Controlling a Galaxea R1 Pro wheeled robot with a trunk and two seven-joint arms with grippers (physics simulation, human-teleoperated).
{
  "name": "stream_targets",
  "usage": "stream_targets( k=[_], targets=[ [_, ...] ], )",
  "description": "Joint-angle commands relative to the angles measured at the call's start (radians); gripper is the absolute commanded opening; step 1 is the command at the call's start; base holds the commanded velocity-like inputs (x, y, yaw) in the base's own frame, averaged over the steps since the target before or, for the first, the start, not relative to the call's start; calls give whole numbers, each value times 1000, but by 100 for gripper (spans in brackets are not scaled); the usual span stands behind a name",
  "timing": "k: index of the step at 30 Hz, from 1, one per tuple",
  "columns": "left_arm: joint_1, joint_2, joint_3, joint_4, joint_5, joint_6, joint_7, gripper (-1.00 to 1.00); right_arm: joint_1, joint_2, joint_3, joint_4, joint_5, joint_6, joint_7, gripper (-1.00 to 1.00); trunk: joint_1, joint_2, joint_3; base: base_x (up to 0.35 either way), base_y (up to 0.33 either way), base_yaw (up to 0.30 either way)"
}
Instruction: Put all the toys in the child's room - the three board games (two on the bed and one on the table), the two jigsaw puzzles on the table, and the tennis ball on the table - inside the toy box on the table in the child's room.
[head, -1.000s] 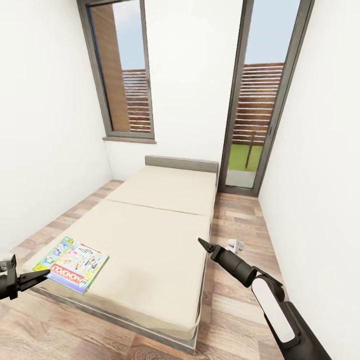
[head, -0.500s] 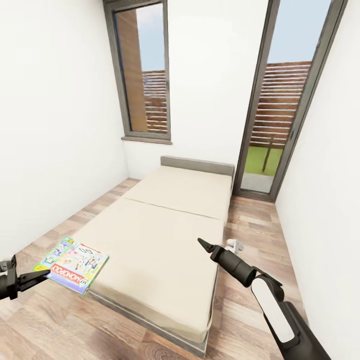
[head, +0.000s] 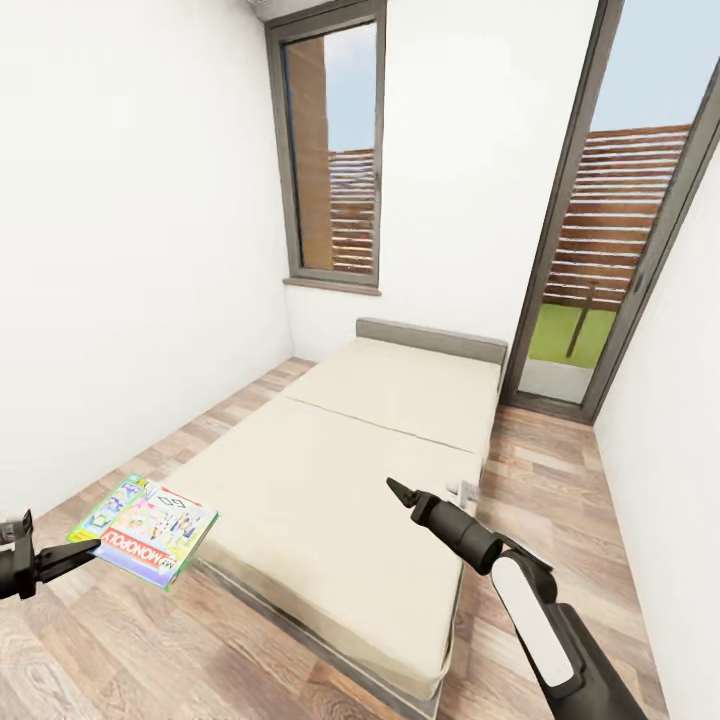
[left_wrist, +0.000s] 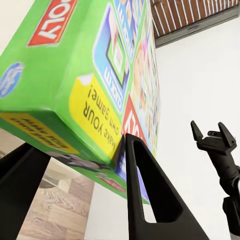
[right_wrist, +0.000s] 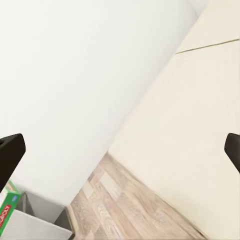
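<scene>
One board game (head: 146, 529) "MONOPOLY" | left pincer (head: 82, 553) clamps it | right pincer (head: 398, 491) apart

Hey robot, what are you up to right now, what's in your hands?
Left gripper shut on green board game, held off the bed. Right gripper open, empty. Nothing blocking.

Lighting is bright, even and diffuse in all 3 views. Daylight enters through 2 tall windows (head: 335, 150) in the far wall; blue sky shows beyond them. The white walls (head: 130, 250) are close to washed out, with little shading. Shadows are faint: a soft dark line runs under the bed (head: 340, 470) edge. No glare. The head view bends straight window frames outward near its edges. In the left wrist view the game box (left_wrist: 85, 75) print is slightly soft at close range.
</scene>
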Motion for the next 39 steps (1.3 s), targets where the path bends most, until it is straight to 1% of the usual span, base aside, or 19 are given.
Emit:
stream_targets(
  k=[1, 39],
  targets=[
    [-1, 0, 0, 0, -1, 10, -5, -100, 0, 1, 0, -1, -5, 4, 0, 100, -4, 6, 3, 0, 0, 226],
    [0, 0, 0, 0, -1, 4, -5, -100, 0, 3, 1, 6, -4, 4, 0, 100, -149, 272, 168, 0, 0, 216]
  ],
)
